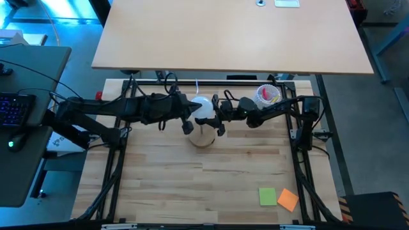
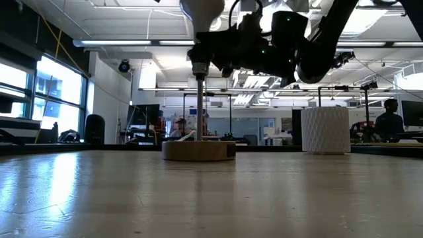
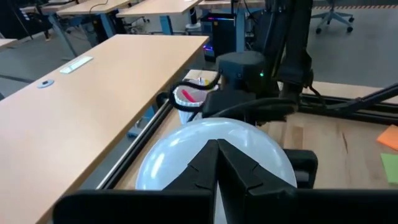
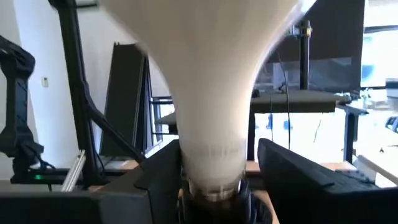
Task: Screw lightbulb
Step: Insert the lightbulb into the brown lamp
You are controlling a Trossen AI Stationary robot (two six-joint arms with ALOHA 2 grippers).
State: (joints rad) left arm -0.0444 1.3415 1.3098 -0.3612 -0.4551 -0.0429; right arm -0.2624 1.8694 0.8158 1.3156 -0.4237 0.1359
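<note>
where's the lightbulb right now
In the high view the lightbulb is at the back middle of the table, between the left gripper and right gripper, base down on the socket post of the wooden stand.

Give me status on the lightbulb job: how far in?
Done: the lightbulb stands base-down on the socket post of the wooden stand. In hand: the left pincer is at the globe, and the right pincer has fingers either side of the neck. Left: whether the screw base is fully threaded cannot be told; release and retreat remain.
</note>
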